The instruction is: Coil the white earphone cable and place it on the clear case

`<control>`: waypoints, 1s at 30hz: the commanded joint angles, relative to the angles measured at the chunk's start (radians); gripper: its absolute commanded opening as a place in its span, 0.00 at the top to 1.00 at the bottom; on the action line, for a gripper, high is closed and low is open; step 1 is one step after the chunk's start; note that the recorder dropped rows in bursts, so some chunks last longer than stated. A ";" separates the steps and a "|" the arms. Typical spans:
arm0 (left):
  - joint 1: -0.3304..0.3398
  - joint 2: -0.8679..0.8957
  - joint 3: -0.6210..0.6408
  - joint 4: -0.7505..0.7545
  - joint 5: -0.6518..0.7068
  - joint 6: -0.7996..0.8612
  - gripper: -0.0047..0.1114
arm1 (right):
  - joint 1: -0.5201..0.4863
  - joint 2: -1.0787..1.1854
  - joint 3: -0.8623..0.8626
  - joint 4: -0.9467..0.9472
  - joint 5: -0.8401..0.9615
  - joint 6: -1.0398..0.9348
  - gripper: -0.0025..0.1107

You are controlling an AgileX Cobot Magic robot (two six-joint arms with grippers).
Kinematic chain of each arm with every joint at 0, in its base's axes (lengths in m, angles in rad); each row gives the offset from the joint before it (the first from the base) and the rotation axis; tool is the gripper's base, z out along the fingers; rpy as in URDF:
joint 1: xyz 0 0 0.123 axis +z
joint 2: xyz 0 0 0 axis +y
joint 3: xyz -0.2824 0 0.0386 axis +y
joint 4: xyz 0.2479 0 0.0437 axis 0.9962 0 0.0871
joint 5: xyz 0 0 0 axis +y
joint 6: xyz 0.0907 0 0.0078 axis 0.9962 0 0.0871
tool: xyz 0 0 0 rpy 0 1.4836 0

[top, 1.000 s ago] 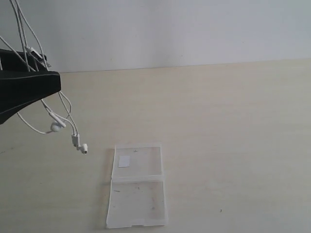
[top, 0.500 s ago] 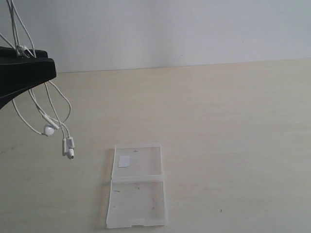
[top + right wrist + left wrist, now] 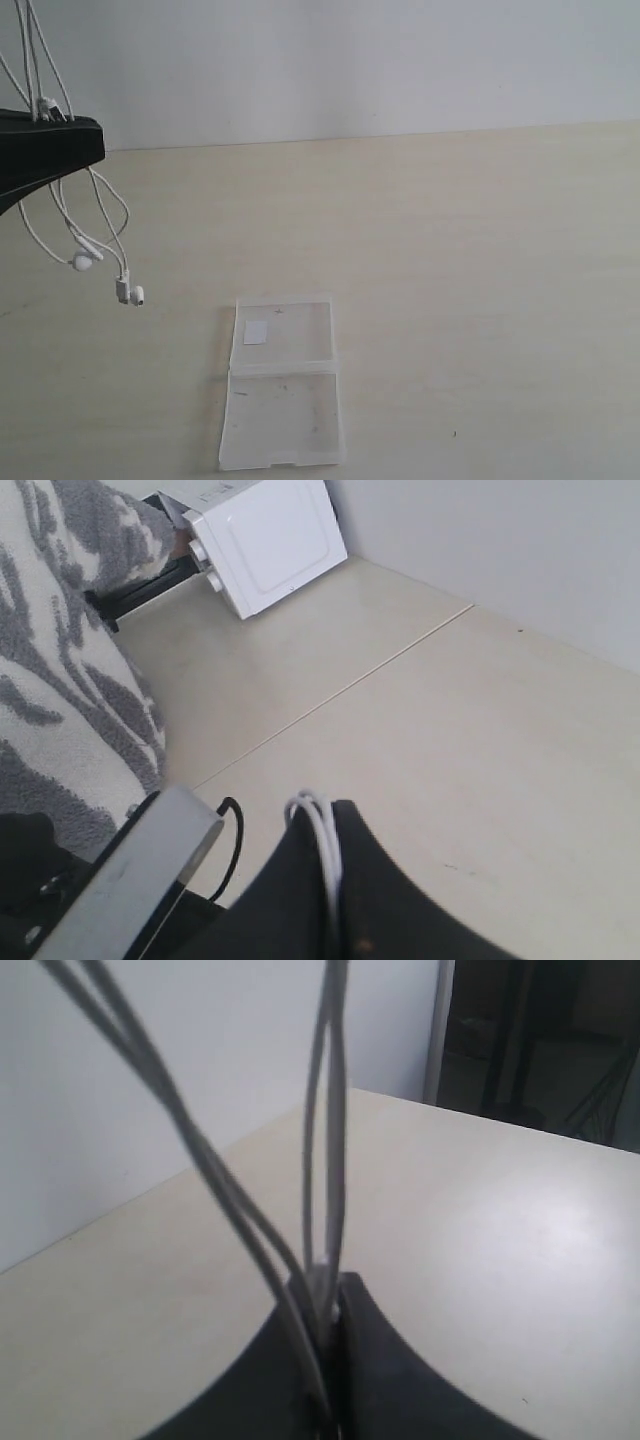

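Note:
At the far left of the exterior view, my black left gripper (image 3: 97, 140) is shut on several strands of the white earphone cable (image 3: 103, 205). The strands rise out of the top of the frame. Below the jaws, loops hang with two earbuds (image 3: 82, 262) (image 3: 137, 295) above the table. The left wrist view shows the cable (image 3: 325, 1120) pinched between the left gripper's (image 3: 335, 1288) closed jaws. My right gripper (image 3: 326, 812) is shut on a small loop of the cable (image 3: 324, 832) and is out of the exterior view. The clear case (image 3: 283, 395) lies open and flat, right of the earbuds and nearer the front.
A white sticker (image 3: 256, 332) sits on the case's far half. The right wrist view shows a white box-like appliance (image 3: 265, 540), grey-patterned fabric (image 3: 60, 680) and a grey metal bar (image 3: 140, 870) with a black cord beyond the table edge.
The left gripper has closed on the cable strands and drawn back to the left. The hanging loops and earbuds have swung left and risen, away from the case.

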 commanded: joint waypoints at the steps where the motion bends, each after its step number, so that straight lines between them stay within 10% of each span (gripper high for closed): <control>1: -0.008 0.001 0.006 0.007 -0.012 -0.007 0.96 | 0.001 -0.009 -0.005 -0.053 -0.031 0.025 0.98; 11: -0.008 0.001 0.006 0.007 -0.012 -0.007 0.94 | 0.001 -0.009 -0.005 -0.052 -0.051 0.025 0.98; 18: -0.008 0.001 0.006 0.001 -0.012 -0.007 0.69 | 0.001 -0.009 -0.005 -0.046 -0.049 0.023 0.98; 30: -0.008 0.001 0.006 0.001 -0.012 -0.005 0.68 | 0.001 -0.007 -0.005 -0.018 -0.051 0.020 0.98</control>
